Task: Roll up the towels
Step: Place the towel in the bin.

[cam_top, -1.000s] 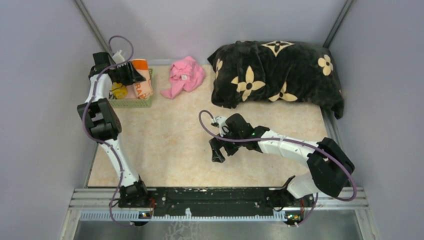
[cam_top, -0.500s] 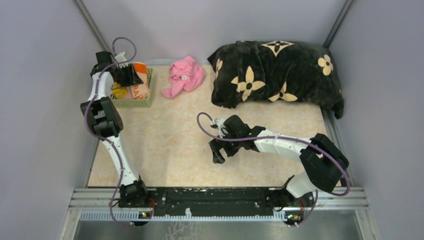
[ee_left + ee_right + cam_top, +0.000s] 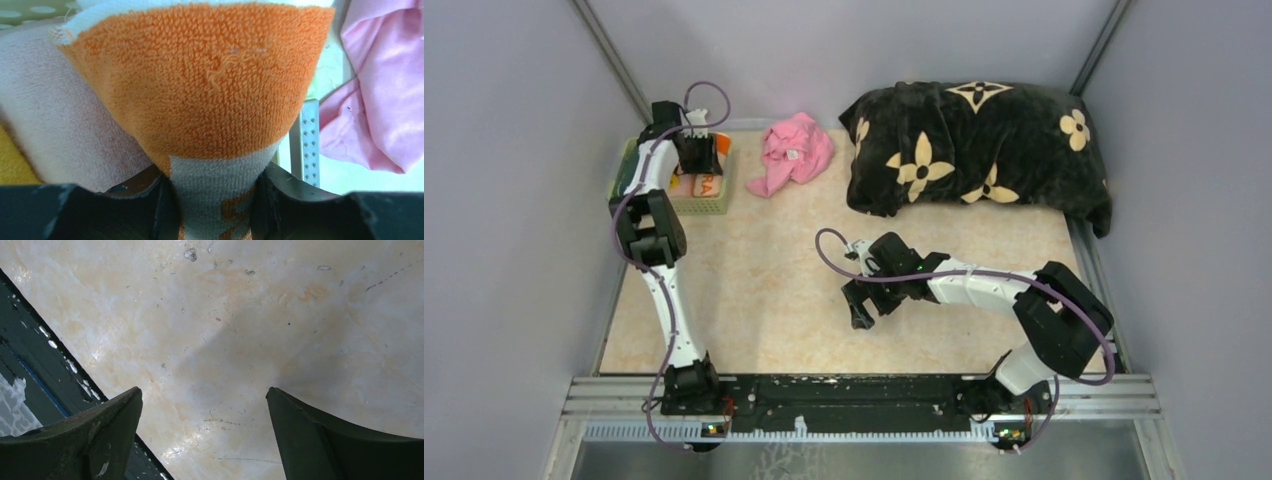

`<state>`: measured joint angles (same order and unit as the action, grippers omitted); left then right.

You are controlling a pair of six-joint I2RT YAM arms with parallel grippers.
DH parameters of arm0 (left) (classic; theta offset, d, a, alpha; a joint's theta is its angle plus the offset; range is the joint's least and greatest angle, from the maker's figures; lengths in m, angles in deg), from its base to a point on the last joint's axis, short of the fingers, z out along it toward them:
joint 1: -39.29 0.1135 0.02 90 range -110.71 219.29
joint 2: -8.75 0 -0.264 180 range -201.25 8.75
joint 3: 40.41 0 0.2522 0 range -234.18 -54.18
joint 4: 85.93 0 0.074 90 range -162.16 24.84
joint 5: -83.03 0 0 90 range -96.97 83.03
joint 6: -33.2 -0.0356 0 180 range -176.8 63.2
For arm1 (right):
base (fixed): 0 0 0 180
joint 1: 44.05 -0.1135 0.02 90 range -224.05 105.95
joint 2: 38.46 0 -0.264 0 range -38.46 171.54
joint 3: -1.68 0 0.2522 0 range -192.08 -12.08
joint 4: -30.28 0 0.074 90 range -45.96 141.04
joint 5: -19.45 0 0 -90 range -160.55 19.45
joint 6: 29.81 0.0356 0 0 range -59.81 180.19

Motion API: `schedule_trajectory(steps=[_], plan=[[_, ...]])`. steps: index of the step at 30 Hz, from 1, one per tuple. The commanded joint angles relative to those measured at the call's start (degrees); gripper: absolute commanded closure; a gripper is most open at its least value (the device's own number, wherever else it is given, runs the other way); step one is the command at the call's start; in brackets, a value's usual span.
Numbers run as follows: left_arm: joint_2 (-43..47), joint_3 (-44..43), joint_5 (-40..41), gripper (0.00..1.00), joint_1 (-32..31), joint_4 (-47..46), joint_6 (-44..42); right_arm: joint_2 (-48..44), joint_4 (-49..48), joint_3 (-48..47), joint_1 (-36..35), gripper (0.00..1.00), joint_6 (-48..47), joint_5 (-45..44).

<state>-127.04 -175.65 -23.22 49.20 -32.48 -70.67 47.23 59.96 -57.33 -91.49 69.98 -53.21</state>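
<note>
- Towel (image 3: 200,90) — peach with an orange border — sat in the basket (image 3: 709,208) at the far-left corner, one end clamped tight in the left gripper (image 3: 214,200). The pinch looked meant to lower it into the basket and let it go there.
- Left arm reached up the left edge, its wrist bent down over the basket.
- Right gripper (image 3: 861,305) hung over the bench toward the near edge, jaws apart and holding nothing.
- Right arm folded in from the near-right corner, elbow out toward the right edge.
</note>
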Motion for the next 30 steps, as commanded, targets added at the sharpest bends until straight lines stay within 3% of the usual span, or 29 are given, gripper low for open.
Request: schedule_trajectory(steps=[1,6,12,20,30], plan=[[-7.8,-1.8,5.1,0.58,-1.7,4.4,-0.8,0.8,-1.0,-1.8,0.2,0.06,-1.3,-0.5],[-12.4,-5.3,9.7,0.57,-1.7,9.6,2.4,1.4,-1.3,-2.0,0.2,0.06,-1.1,-0.2],[-14.0,-6.8,8.1,0.52,-1.5,12.7,4.0,1.2,-1.0,-2.1,0.3,0.07,-0.9,-0.2],[-3.9,-4.3,4.6,0.29,-1.6,7.7,5.9,-3.2,-0.5,-0.9,0.2,0.07,-0.5,-0.9],[2.6,-2.0,6.2,0.18,-1.5,6.3,6.3,-4.6,-0.1,-1.1,0.3,0.07,-0.5,-0.7]])
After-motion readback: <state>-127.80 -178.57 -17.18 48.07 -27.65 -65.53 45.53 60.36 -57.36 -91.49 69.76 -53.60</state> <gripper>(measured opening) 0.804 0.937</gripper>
